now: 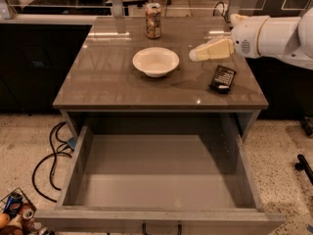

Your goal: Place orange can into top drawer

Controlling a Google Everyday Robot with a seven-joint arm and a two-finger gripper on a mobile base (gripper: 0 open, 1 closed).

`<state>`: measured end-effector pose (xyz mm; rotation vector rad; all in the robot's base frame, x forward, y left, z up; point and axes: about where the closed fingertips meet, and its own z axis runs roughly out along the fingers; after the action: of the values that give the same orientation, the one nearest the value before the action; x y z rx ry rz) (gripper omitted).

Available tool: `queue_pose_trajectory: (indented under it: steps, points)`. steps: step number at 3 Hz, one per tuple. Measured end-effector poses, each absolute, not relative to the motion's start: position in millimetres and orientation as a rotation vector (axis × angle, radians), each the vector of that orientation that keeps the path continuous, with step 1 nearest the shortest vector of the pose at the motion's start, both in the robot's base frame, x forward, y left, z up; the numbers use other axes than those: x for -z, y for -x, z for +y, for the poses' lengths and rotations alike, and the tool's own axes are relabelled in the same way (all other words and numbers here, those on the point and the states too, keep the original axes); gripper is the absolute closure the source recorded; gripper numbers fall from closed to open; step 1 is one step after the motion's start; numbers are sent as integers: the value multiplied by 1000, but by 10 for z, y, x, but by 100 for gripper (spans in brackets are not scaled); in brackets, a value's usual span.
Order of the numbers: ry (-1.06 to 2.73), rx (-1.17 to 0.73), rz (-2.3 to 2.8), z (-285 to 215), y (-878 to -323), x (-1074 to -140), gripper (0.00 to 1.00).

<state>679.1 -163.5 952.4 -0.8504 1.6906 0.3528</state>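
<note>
The orange can (153,20) stands upright at the far edge of the table top (98,82), behind the white bowl (156,61). The top drawer (161,173) is pulled fully open below the table's front edge and holds nothing; its dark handle (160,228) shows at the bottom. My gripper (195,54) reaches in from the right on the white arm (271,33), hovering above the table just right of the bowl and well short of the can. It holds nothing.
A dark snack packet (222,78) lies on the table's right side under the arm. Black cables (49,155) lie on the floor at left. A basket with cans (17,214) sits at bottom left. Office chairs stand behind the table.
</note>
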Motion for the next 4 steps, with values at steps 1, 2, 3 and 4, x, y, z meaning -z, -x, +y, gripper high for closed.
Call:
queue_pose_trajectory:
  steps: [1,2,3,4]
  points:
    - [770,-339,1630,-1644,-6967,-9624,0]
    - [770,-339,1630,-1642,-6968,-9624,0]
    - [745,-366,1604,-1546,-7285,-9501,0]
    - [748,-406,1587,-1403,-7768,-9384,0]
